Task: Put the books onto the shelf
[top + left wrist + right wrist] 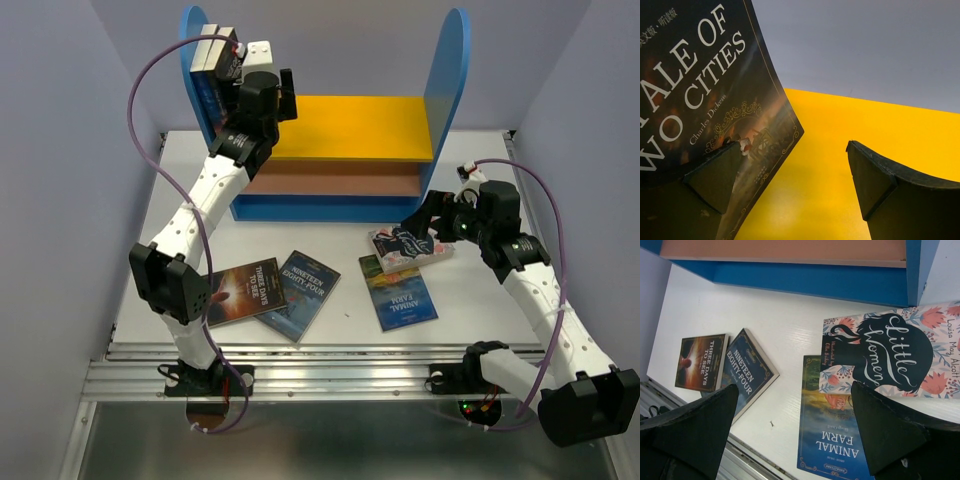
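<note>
The shelf point(345, 125) stands at the back of the table. Books point(210, 60) stand on its yellow upper board point(840, 150) against the left blue panel. My left gripper point(238, 62) is up there and open; "A Tale of Two Cities" point(705, 90) leans beside its left finger point(715, 175). My right gripper point(425, 235) hangs open over "Little Women" point(890, 355), which lies partly on "Animal Farm" point(832, 440). "Nineteen Eighty-Four" point(305, 290) and "Three Days to See" point(245, 290) lie flat near the front left.
The shelf's pinkish lower board point(330, 182) holds nothing that I can see. Grey walls close in on both sides. A metal rail point(330, 375) runs along the table's near edge, by the arm bases.
</note>
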Robot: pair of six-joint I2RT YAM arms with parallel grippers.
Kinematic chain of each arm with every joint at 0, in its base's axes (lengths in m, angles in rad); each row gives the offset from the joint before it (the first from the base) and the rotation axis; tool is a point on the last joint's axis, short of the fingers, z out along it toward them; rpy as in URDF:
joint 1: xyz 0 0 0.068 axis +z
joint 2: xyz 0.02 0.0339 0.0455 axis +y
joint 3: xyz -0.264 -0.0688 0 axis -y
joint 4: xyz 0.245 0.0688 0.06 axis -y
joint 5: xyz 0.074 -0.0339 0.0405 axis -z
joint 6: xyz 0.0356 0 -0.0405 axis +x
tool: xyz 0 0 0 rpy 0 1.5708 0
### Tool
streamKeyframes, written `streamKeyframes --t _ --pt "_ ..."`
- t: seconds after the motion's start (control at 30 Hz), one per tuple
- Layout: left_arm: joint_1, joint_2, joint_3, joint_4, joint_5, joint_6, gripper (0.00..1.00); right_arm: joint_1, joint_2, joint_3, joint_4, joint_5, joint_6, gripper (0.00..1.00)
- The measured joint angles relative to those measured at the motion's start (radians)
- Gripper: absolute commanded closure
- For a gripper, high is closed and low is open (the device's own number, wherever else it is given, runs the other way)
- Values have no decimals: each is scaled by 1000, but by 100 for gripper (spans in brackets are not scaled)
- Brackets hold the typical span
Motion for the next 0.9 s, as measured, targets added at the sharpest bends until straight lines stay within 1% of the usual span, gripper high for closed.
streamKeyframes --t 0.17,0.37,0.43,0.67,0.8,0.9 --pt "9 -1 -10 19 50 -7 1 0 1 0 0 0 0 0" --pt "18 -61 -116 79 151 -23 1 0 1 0 0 0 -2 0" --pt "19 -71 -127 95 171 -29 1 0 1 0 0 3 -3 0" --pt "18 -57 -111 119 220 -31 1 0 1 0 0 7 -7 0" --pt "17 14 -38 109 227 -31 1 0 1 0 0 11 -7 0" --pt "16 63 -12 97 227 -30 1 0 1 0 0 15 -7 0"
